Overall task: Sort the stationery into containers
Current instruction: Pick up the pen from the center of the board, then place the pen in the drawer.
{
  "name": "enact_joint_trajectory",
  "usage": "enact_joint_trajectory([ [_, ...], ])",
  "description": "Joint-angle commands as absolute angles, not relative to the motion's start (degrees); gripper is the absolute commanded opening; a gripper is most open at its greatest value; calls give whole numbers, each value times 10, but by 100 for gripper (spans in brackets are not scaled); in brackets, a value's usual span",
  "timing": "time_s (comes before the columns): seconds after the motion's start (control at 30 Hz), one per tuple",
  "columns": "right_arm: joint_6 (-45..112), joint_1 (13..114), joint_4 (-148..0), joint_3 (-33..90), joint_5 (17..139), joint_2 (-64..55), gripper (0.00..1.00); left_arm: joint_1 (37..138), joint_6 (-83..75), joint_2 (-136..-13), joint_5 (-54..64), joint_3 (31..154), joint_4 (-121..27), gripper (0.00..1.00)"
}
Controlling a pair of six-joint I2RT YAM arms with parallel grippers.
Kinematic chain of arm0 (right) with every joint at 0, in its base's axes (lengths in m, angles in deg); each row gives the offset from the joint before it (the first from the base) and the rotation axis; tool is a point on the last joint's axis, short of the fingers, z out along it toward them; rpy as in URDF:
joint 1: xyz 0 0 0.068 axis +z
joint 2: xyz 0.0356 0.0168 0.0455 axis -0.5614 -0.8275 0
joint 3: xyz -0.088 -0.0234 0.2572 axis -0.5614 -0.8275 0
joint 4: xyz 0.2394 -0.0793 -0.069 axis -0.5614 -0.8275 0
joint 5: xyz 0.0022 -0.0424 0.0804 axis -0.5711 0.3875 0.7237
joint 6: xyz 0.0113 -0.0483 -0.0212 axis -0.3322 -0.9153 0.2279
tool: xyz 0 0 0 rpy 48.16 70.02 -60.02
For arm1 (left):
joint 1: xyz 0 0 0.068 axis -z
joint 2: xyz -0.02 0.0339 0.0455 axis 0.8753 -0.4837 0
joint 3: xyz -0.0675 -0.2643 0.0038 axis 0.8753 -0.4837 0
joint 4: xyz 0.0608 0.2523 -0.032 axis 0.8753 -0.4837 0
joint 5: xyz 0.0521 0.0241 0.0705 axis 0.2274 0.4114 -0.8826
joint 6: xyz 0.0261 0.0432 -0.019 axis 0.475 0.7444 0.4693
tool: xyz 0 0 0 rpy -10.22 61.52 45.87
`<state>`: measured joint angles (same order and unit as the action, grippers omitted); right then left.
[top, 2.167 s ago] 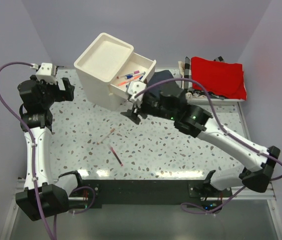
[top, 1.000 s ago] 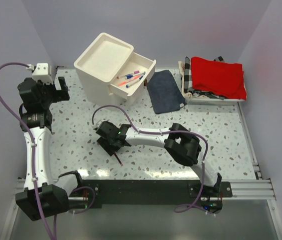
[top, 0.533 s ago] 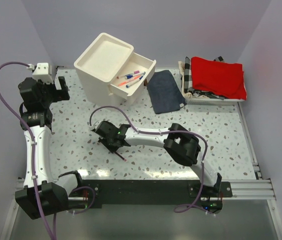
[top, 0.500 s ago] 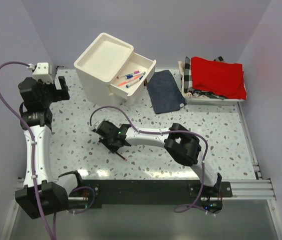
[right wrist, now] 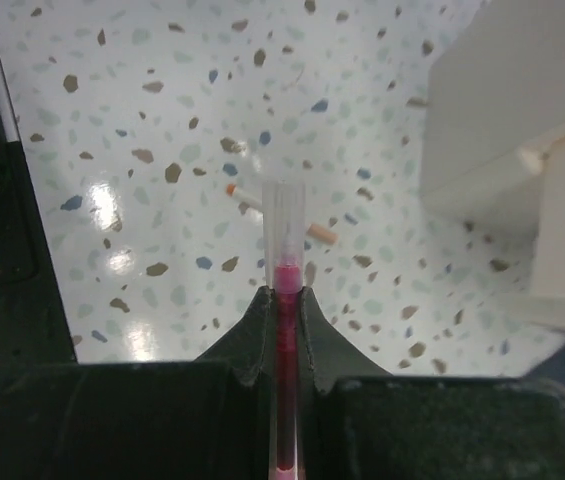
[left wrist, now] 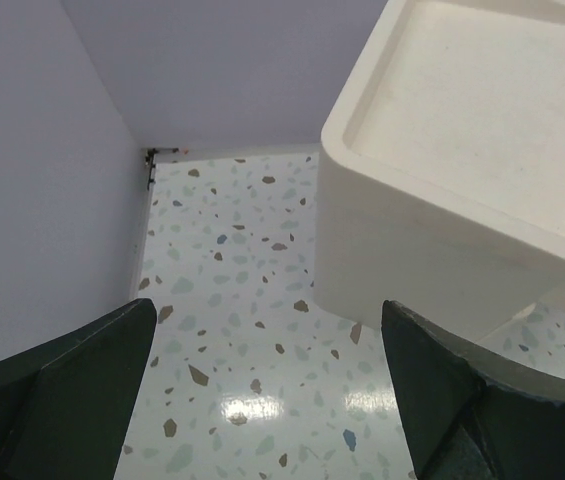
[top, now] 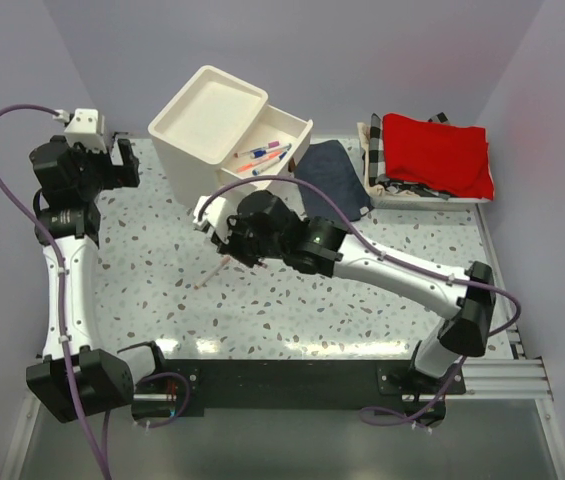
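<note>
Right claw (right wrist: 284, 296): my fingers are clamped on a thin red pen (right wrist: 284, 262); its clear end sticks out past the tips.
Left claw (left wrist: 267, 340): spread wide, nothing between the fingers, close beside the drawer unit (left wrist: 462, 150).
Loose pen (top: 212, 272): lies flat on the speckled table (top: 362, 310), just ahead of my right claw and apart from it.
Drawer unit: cream-white, at the back of the table; its top drawer (top: 298, 135) is pulled open.
Drawer contents: several pens (top: 262, 155), pink and blue-capped.
Dark blue cloth (top: 337, 170): flat on the table, just right of the unit.
Red cloth (top: 437, 150): folded in the checkered basket (top: 372, 140), far right.
</note>
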<state>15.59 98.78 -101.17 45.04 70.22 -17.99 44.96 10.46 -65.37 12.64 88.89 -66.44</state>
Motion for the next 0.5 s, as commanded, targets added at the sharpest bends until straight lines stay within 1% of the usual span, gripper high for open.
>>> enact_joint_trajectory([
  [0.0,8,992,-980,454,692,-138,0,446,127,-656,155,949,-647,100],
  [0.13,-105,991,-931,460,685,-104,0,446,131,-660,156,973,-658,100],
  [0.17,-153,990,-924,465,681,-102,0,446,131,-660,158,975,-659,100],
  [0.3,-261,969,-877,476,691,-86,0,446,141,-661,163,980,-667,100],
  [0.37,-326,942,-863,485,708,-80,0,446,141,-661,165,985,-666,100],
  [0.47,-385,882,-849,496,778,-79,0,446,143,-658,166,988,-664,100],
])
